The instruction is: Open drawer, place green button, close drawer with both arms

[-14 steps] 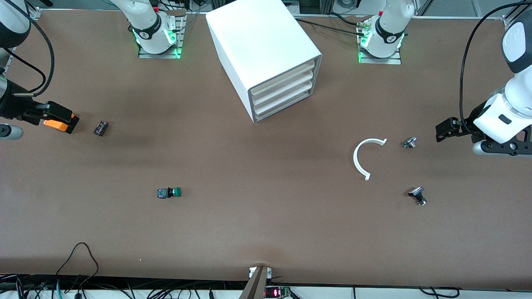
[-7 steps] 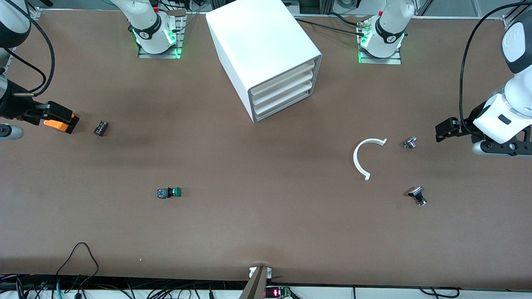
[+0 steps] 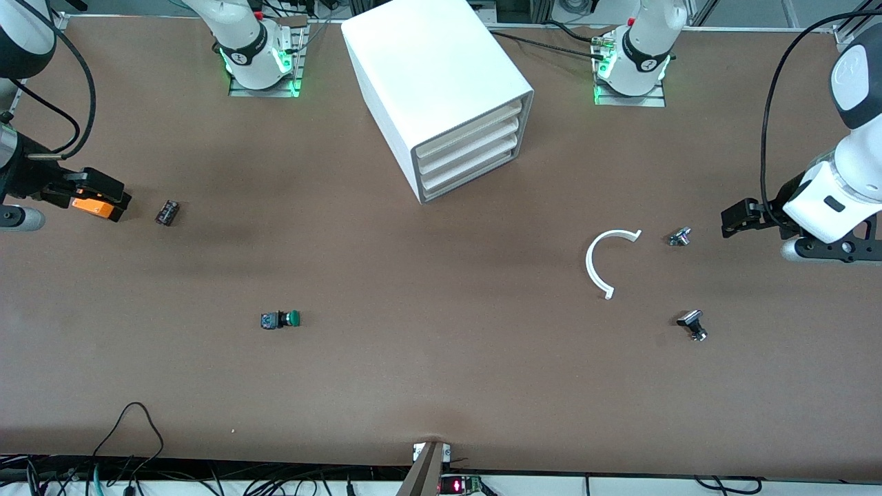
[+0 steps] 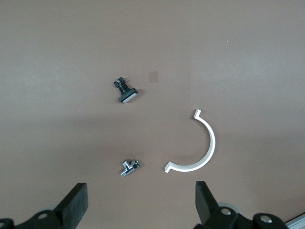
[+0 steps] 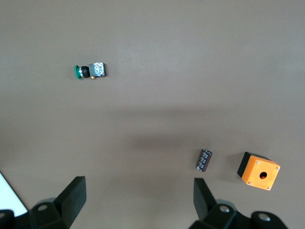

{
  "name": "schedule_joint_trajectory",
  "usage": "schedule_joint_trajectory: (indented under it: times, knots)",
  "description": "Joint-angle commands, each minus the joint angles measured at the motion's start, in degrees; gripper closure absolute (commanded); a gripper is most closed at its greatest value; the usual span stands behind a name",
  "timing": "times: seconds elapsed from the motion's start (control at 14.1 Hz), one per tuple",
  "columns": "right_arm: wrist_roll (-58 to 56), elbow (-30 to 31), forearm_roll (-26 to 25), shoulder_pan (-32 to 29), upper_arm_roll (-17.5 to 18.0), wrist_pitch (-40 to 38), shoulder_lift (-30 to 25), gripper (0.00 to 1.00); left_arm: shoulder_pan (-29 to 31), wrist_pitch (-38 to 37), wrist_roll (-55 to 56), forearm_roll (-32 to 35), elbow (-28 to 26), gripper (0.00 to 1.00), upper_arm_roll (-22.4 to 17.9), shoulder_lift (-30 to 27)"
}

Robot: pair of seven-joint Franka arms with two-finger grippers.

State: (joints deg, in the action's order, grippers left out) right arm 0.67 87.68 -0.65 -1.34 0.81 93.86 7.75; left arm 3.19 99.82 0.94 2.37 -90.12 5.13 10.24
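Observation:
The white cabinet [image 3: 441, 83] stands near the arms' bases, and its lowest drawer [image 3: 474, 179] is pushed in like the ones above it. The green-capped button [image 3: 280, 319] [image 5: 89, 71] lies on its side on the brown table, nearer the front camera and toward the right arm's end. My right gripper [image 3: 103, 195] [image 5: 138, 200] hangs open and empty over the right arm's end of the table, above an orange box [image 3: 91, 206]. My left gripper [image 3: 739, 218] [image 4: 141, 205] hangs open and empty over the left arm's end.
A small dark cylinder [image 3: 167, 212] [image 5: 204, 159] lies beside the orange box [image 5: 259, 171]. Toward the left arm's end lie a white half-ring [image 3: 601, 262] [image 4: 202, 148], a silver tee fitting [image 3: 679, 237] [image 4: 129, 167] and a black-and-silver part [image 3: 692, 324] [image 4: 126, 90].
Both arms have shifted only slightly. Nothing on the table has moved, and both grippers stay open.

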Motion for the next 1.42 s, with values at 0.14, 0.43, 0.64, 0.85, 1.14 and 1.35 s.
schedule_joint_trajectory:
  times: [0.14,0.43,0.64,0.85,1.14,1.35]
  knots:
    - [-0.23,0.38,0.74,0.20,0.07,0.98,-0.81,0.00,0.32,-0.85,-0.67,0.53,0.48,0.01,0.32,0.21]
    - [-0.23,0.38,0.39,2.13,-0.02,2.11,-0.81,0.00,1.72,-1.20,-0.76,-1.93,0.56,0.01,0.05,0.74]
    - [-0.23,0.38,0.47,1.96,-0.11,2.29,-0.55,0.00,2.08,-3.66,-0.85,-6.22,0.39,0.01,0.23,1.18]
    - [-0.23,0.38,0.47,2.05,-0.11,2.38,-0.55,0.00,2.60,-7.78,-3.90,-15.15,0.21,0.01,0.23,4.33]
    - [-0.14,0.38,1.09,2.22,-0.11,5.27,2.26,0.00,4.72,-10.43,-13.06,-27.50,-5.58,0.01,0.23,8.82]
    - [-0.75,0.38,1.09,2.40,-0.02,11.93,5.50,0.00,4.02,-12.54,-13.50,-33.20,-8.13,0.01,2.50,13.21]
